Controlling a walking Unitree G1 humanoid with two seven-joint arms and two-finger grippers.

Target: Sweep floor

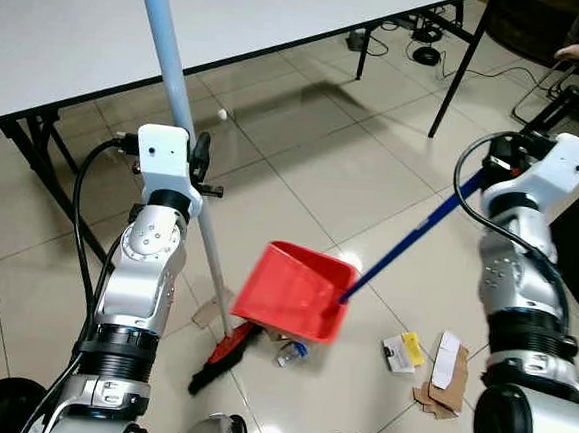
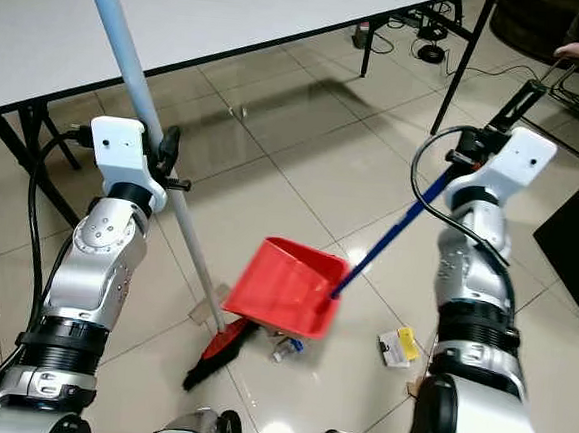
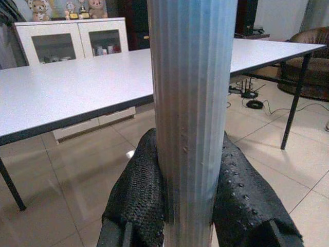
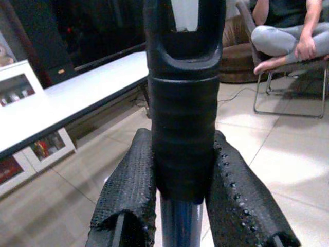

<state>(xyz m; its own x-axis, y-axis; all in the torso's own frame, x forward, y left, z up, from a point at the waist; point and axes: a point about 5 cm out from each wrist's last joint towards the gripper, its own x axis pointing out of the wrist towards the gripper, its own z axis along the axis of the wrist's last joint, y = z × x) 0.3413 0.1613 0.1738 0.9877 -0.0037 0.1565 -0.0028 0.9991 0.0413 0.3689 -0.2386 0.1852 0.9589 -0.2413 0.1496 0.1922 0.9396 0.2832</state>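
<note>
head pair high, wrist cams tight on their handles

my two eyes look steeply down, sharing the red dustpan [image 1: 296,289] and tiled floor [image 1: 323,169]. left wrist cam sits against the pale broom pole [image 3: 191,113], facing the white table [image 3: 77,82]; right wrist cam hugs the black grip [image 4: 184,128].

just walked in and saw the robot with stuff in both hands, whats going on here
The robot is sweeping the tiled floor. Its left gripper is shut on a broom handle, with the broom head on the floor beside the red dustpan. Its right gripper is shut on the dustpan's handle. Paper and cardboard scraps lie on the tiles right of the dustpan, not yet swept in.
</note>
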